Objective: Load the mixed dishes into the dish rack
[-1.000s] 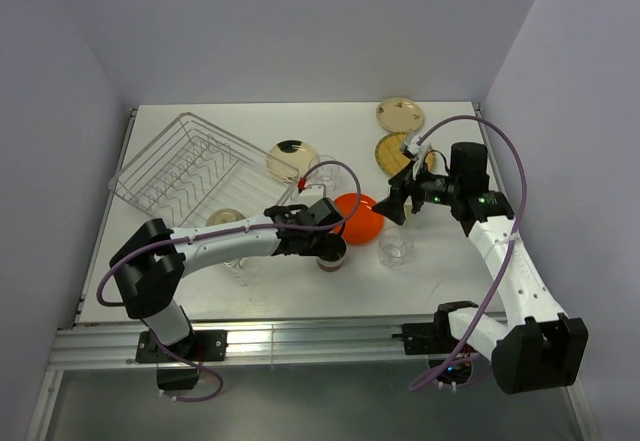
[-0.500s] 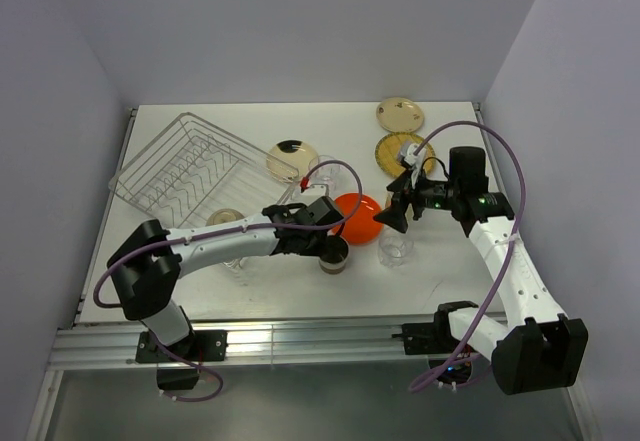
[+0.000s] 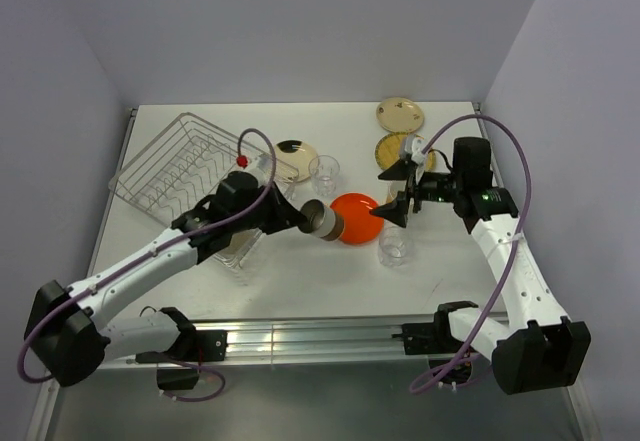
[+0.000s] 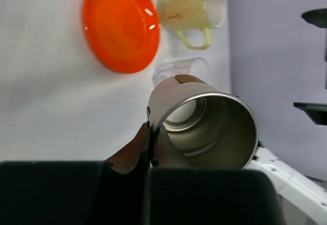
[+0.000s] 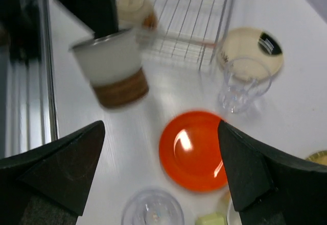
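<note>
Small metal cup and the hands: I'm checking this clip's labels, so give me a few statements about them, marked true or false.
1. The left hand is shut on the small metal cup. True.
2. The small metal cup stands upright on the table. False: it is held tipped, mouth toward the left wrist camera.
3. The right hand grips the orange plate. False: it is open and holds nothing; the plate lies flat on the table.
4. The pale yellow mug lies beside the orange plate. True.
5. A clear glass sits in the dish rack. False: one clear glass and the other clear glass stand outside it.
</note>
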`<state>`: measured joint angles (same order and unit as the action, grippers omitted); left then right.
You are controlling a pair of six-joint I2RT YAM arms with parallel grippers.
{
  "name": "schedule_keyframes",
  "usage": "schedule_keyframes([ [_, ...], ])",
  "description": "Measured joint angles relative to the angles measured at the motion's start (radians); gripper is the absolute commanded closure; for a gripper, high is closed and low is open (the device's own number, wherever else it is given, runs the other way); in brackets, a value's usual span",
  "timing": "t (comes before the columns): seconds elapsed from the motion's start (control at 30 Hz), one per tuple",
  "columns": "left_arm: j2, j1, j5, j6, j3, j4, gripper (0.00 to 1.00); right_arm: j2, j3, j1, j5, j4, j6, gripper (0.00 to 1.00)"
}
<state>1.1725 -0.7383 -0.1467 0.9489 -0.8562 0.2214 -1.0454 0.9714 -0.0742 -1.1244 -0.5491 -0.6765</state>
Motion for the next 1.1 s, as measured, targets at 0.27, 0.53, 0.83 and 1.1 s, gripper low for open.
schedule_keyframes([
  [0.27,-0.122,0.158,-0.198,0.18,0.16,-0.321,1.0,-0.137,-0.08,-0.035,0.087,0.774,1.136,0.0],
  [0.53,-0.113,0.264,-0.304,0.365,0.217,-0.629,1.0,-0.259,-0.072,-0.133,0.249,0.819,1.672,0.0],
  [0.83,-0.035,0.293,-0.364,0.445,0.217,-0.791,1.0,-0.288,-0.075,-0.203,0.267,0.963,2.034,0.0],
  [1.1,-0.016,0.301,-0.382,0.476,0.217,-0.855,1.0,-0.324,-0.078,-0.267,0.259,1.049,2.195,0.0],
])
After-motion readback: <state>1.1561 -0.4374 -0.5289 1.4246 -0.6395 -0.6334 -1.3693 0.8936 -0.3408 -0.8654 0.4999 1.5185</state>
